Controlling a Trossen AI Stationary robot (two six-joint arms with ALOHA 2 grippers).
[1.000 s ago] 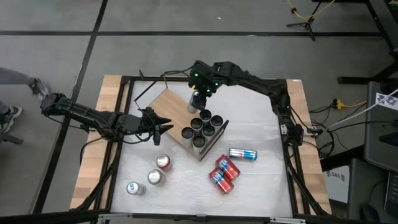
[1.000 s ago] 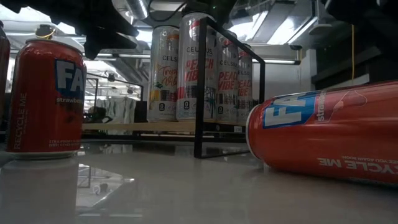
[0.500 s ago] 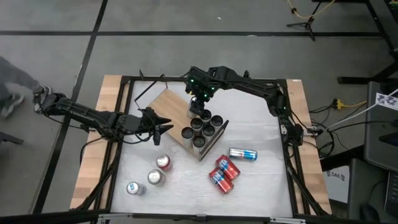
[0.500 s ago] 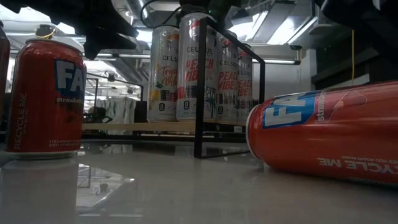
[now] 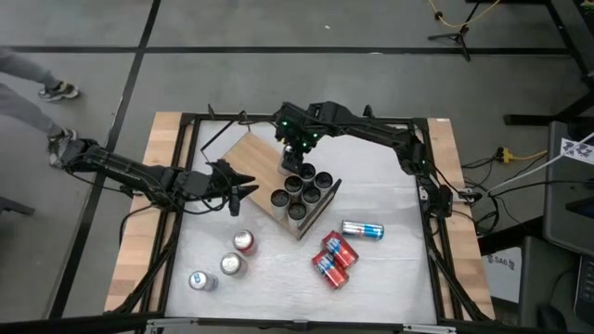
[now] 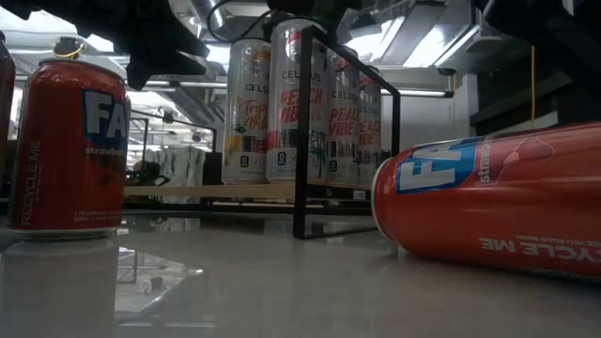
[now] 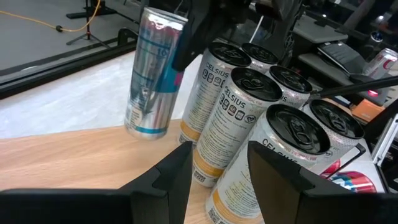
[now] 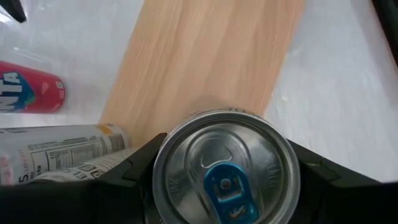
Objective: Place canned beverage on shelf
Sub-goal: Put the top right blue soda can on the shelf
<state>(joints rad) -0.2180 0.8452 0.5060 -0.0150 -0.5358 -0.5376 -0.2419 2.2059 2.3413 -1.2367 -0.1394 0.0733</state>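
Note:
The shelf (image 5: 249,156) is a light-wood board on a black wire frame, lying slantwise mid-table. Several tall Celsius cans (image 5: 302,190) stand upright on its right end. My right gripper (image 5: 295,150) is shut on a silver-and-blue can (image 7: 151,74) over the bare board, just beside those cans. Whether the can's bottom (image 7: 146,129) touches the board, I cannot tell. My left gripper (image 5: 247,190) stands open at the board's left edge, pointing at the cans and touching nothing. My right gripper pinches the silver-and-blue can's upper wall (image 7: 169,38), just under the rim, between its two fingers (image 8: 134,171), one on each side. The fingers come from above, slanting down. The can hangs nearly upright, its top tipped slightly toward the Celsius cans.
Two red cans (image 5: 334,258) and a silver-blue can (image 5: 362,229) lie on the white tabletop near the shelf's right end. Three more cans (image 5: 232,263) stand near the front left. A person's legs (image 5: 32,70) show on the floor beyond the table's far left.
My right gripper has carried the silver-and-blue can a little down and toward the table's left, closer to the board. It stays shut on the can.

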